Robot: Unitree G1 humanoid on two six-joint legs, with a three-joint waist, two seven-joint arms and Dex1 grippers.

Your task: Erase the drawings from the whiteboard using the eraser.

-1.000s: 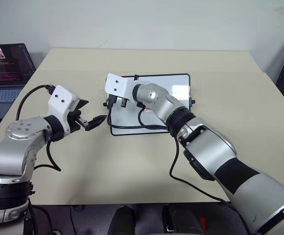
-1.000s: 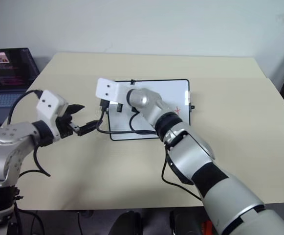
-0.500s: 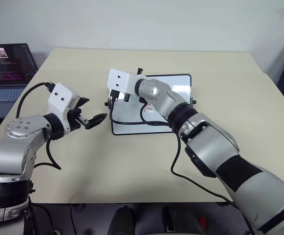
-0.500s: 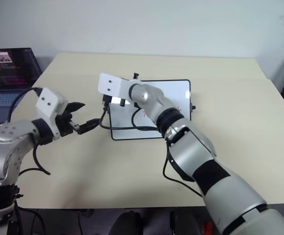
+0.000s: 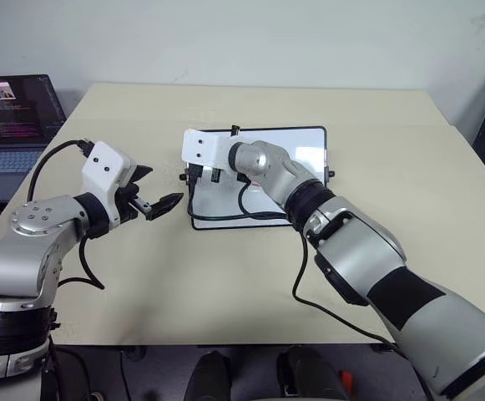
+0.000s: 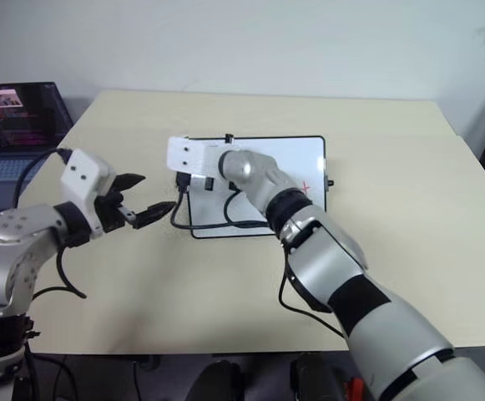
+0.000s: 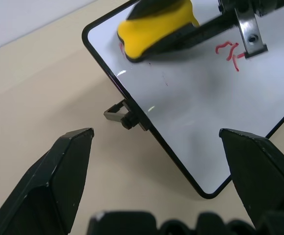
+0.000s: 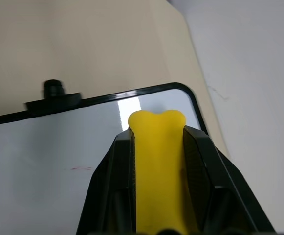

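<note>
While the right pincer [image 8: 157, 147] reaches in over the far-left corner of the whiteboard [image 5: 296, 142], its two black fingers [image 8: 110, 171] are clamped on the eraser [image 7: 154, 27], whose yellow top sticks out past the fingertips. From the left wrist view the eraser's front end sits low over the glossy white surface, close to that rounded corner; whether it actually touches the board I cannot tell. A short red stroke [image 7: 121, 47] shows just beside the eraser's end, and a squiggly group of red drawings [image 7: 228, 50] lies a little further along the board, next to the right arm's metal bracket. One more red mark [image 6: 305, 188] sits on the far side of the right arm, toward the board's right edge. The whiteboard itself lies flat on the beige worktop [image 5: 225, 276], with a black knob [image 8: 53, 88] on its frame. The left pincer [image 5: 160, 205] hovers above the worktop just to the left of the board, apart from it, its fingers [image 7: 63, 169] spread wide and holding nothing, pointed toward the board's corner. A black cable [image 5: 225, 215] from the right wrist drapes over the board's near edge. Well off to the left of the left pincer, beyond the worktop's edge, stands an open laptop [image 5: 12, 109].
</note>
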